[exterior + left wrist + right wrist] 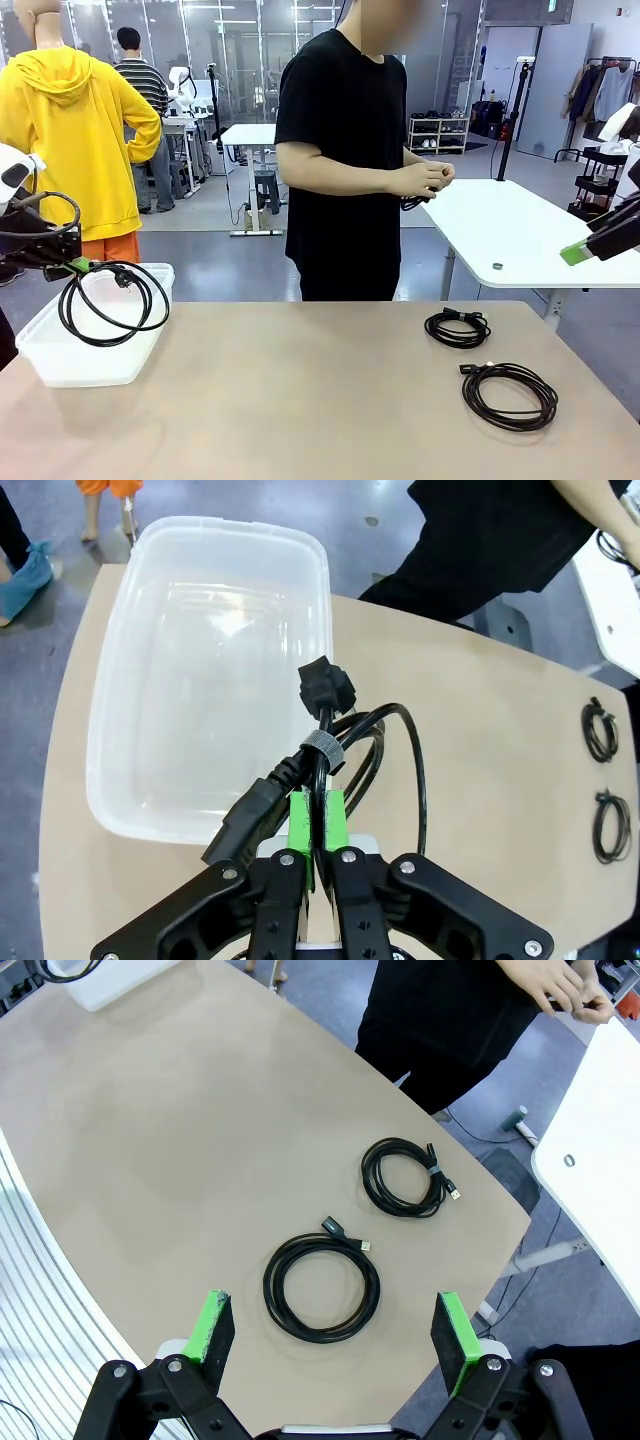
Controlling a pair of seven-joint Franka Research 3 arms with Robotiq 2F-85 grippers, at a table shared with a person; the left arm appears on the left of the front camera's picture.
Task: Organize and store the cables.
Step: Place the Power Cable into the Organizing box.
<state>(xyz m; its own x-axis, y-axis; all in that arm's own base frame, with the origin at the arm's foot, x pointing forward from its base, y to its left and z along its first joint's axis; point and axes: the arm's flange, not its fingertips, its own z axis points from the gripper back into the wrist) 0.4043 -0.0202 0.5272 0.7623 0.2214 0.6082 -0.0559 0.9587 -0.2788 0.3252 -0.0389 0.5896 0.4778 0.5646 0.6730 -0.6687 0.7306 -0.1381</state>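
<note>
A black power cord coil (322, 742), bound by a grey tie, hangs upright over the clear bin (215, 522). On the table (300, 400) a small tied coil (437, 1178) and a larger loose coil (372, 1288) lie flat, slightly apart.

- A clear rectangular plastic tub (40, 365) stands on the left end of the tan flat counter (300, 400).
- A black coiled power cord (105, 305) hangs over the tub, clamped between the jaws of the left gripper (78, 266).
- On the right part of the counter, a small black coiled cable (457, 327) lies behind and a larger black coiled cable (509, 395) lies in front of it, apart.
- A person in a black shirt (345, 150) stands behind the far edge of the counter, near the middle.
</note>
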